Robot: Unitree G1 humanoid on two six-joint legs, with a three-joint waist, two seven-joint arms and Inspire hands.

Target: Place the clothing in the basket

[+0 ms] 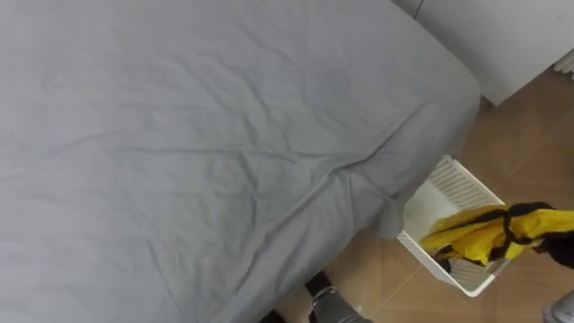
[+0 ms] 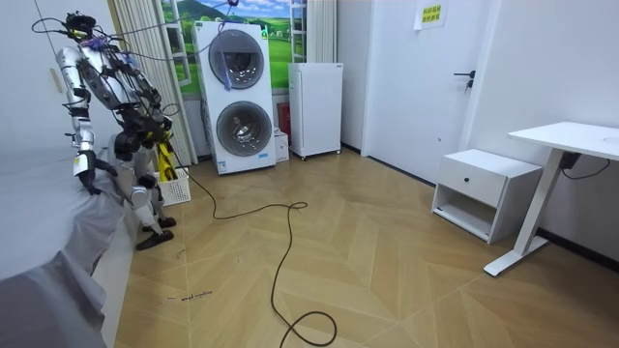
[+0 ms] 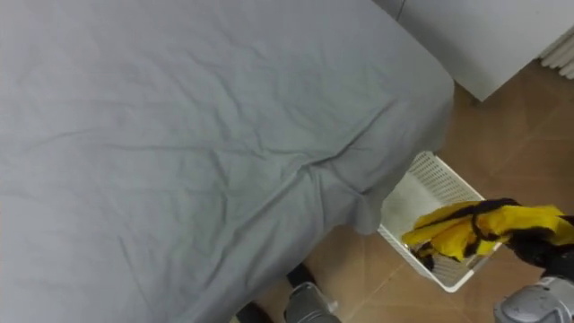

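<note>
Yellow cloth with black trim is the thing that matters. The yellow garment (image 1: pixel 475 235) hangs bunched from the right robot hand (image 1: pixel 558 240), which comes in at the right edge of the eye views. Its dark fingers are clenched round one end of the fabric. We judge that the grip sits at an end so the loose part droops below the robot hand and can lead the way down. That drooping part hangs over the near right side of the white laundry basket (image 1: pixel 459 176), above its open top. Whether any cloth touches the rim we cannot tell, and the garment is not yet lying inside.

The basket stands on the wooden floor (image 1: pixel 529 135), just beside the near right corner of the bed (image 1: pixel 179 135), where the grey sheet spills over the edge. That spot makes sense to us, because clothing lifted off the mattress needs only a short swing to the right to reach the opening.

In the room view the robot stands at the bed's side with the basket close by its legs. The left robot hand (image 2: pixel 83 166) hangs low beside the mattress, idle, and we cannot tell its state.

The part of the bed we see shows bare, wrinkled sheet, so we take the task to be near its end. The next move calls for lowering the cloth past the rim and only then letting go. A release from up here could leave a fold draped over the lattice wall.
</note>
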